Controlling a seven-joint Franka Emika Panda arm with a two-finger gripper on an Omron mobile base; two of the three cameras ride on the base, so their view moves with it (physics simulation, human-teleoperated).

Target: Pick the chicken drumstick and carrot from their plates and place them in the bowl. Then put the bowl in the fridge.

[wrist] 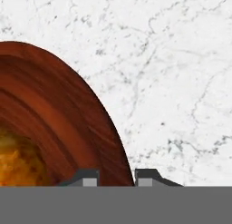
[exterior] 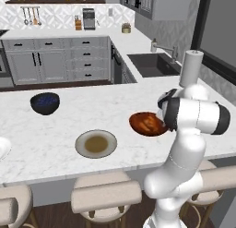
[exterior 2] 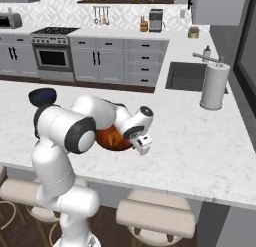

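The bowl, at the hand view's lower left on the marble surface, looks rigid, glossy, slippery; jaws pinching its thin rim, the best hold.

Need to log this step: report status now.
Gripper shut on bowl rim. Drumstick inside bowl. Bowl on counter; nothing blocking.

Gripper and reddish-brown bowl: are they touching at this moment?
Touching. In the hand view the gripper is closed on the bowl, one fingertip on each side of the rim, no gap visible on either side.
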